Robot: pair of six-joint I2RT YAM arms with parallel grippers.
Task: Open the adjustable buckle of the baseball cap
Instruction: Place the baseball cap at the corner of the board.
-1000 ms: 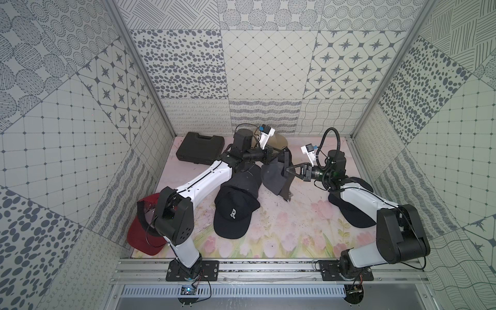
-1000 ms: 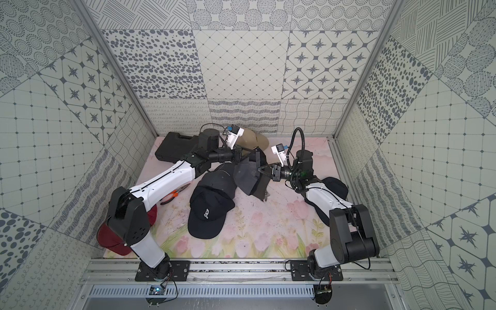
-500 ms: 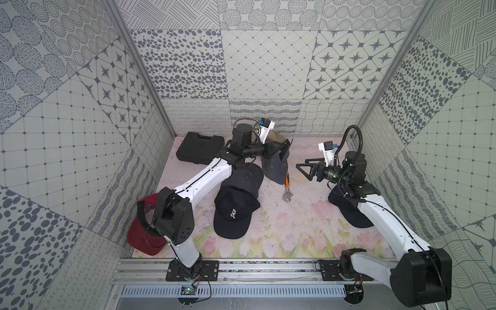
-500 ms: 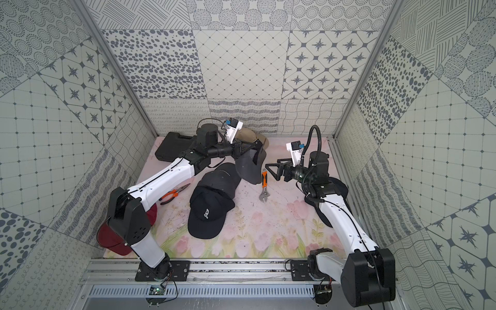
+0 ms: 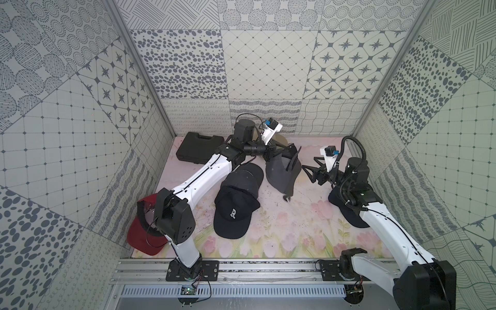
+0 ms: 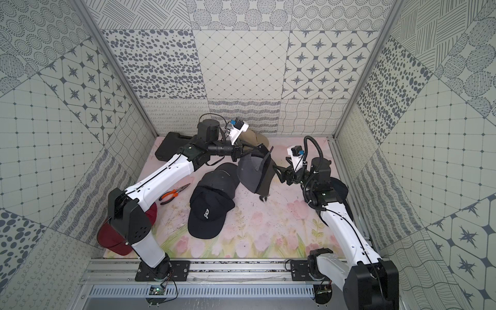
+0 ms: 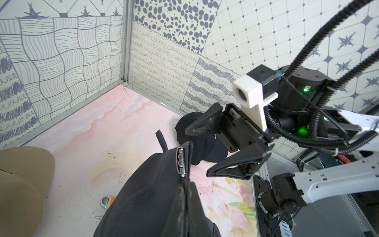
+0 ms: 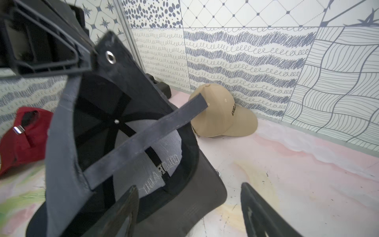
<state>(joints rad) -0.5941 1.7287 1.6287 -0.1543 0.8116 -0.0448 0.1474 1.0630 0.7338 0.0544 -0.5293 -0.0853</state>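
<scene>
My left gripper (image 5: 291,147) is shut on the back rim of a grey baseball cap (image 5: 281,171) and holds it up off the mat, brim hanging down. In the left wrist view its pads (image 7: 185,205) pinch the cap's fabric just below the metal buckle (image 7: 180,162). The right wrist view looks into the cap (image 8: 143,164); its strap (image 8: 143,139) sticks out with a free end. My right gripper (image 5: 308,171) stands open just right of the cap, holding nothing; its fingers (image 8: 125,209) flank the brim.
A black cap with a white R (image 5: 236,209) lies mid-mat, with a red cap (image 5: 142,239) at the left base and a tan cap (image 8: 221,115) by the back wall. A dark cap (image 5: 349,212) lies under my right arm. A black case (image 5: 198,147), pliers (image 6: 174,192) and a wrench (image 5: 286,198) are nearby.
My right gripper let go at the cap, swung away to the right and opened, then stayed out there as the cap moved toward it. My left gripper kept its hold and raised the cap slightly.
</scene>
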